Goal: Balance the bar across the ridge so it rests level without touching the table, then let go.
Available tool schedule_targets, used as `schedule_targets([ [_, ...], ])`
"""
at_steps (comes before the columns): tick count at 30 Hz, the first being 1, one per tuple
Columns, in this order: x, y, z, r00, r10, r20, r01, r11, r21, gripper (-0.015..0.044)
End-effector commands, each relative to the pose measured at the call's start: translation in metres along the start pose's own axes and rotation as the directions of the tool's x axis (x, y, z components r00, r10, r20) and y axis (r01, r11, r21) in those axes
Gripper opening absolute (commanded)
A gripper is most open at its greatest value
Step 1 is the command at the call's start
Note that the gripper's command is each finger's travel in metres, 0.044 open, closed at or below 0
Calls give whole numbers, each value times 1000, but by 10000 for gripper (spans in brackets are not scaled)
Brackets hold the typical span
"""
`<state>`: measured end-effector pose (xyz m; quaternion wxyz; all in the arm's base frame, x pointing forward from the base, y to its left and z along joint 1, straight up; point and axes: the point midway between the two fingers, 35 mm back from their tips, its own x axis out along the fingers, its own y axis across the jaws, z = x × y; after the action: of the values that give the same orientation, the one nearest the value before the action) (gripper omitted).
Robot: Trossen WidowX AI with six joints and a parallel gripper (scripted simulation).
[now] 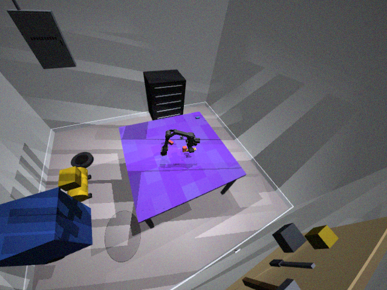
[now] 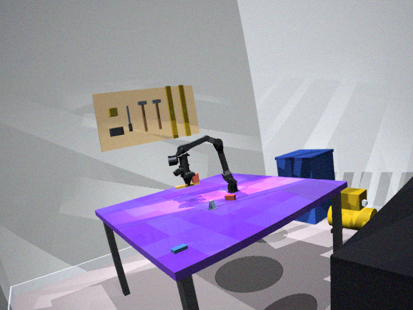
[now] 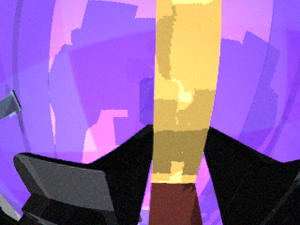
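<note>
The bar (image 1: 195,149) (image 2: 182,186) (image 3: 187,69) is long and yellow with a dark red end (image 2: 195,178). My gripper (image 1: 189,148) (image 2: 188,180) (image 3: 178,131) is shut on the bar near the join of yellow and red and holds it a little above the purple table (image 1: 175,193) (image 2: 233,233) (image 3: 94,25). The yellow end points away from the wrist camera. The ridge (image 2: 211,205) is a small grey wedge standing on the table nearer the exterior camera, apart from the bar. A grey shape at the left edge of the wrist view (image 3: 9,104) may be the ridge.
A small red block (image 1: 170,142) (image 2: 230,197) lies near the arm's base. A blue block (image 1: 197,117) (image 2: 179,248) lies near one table corner. A black drawer cabinet (image 1: 164,93), a blue crate (image 2: 305,165) and a yellow machine (image 2: 352,208) stand on the floor around the table.
</note>
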<state>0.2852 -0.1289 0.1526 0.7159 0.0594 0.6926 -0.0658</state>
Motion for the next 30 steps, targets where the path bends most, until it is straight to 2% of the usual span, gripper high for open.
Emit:
schedule_targets([
  [1, -1, 11, 6, 1000, -1, -1, 1, 999, 51, 0],
  [30, -4, 109, 34, 1000, 9, 2, -9, 886, 464, 0],
])
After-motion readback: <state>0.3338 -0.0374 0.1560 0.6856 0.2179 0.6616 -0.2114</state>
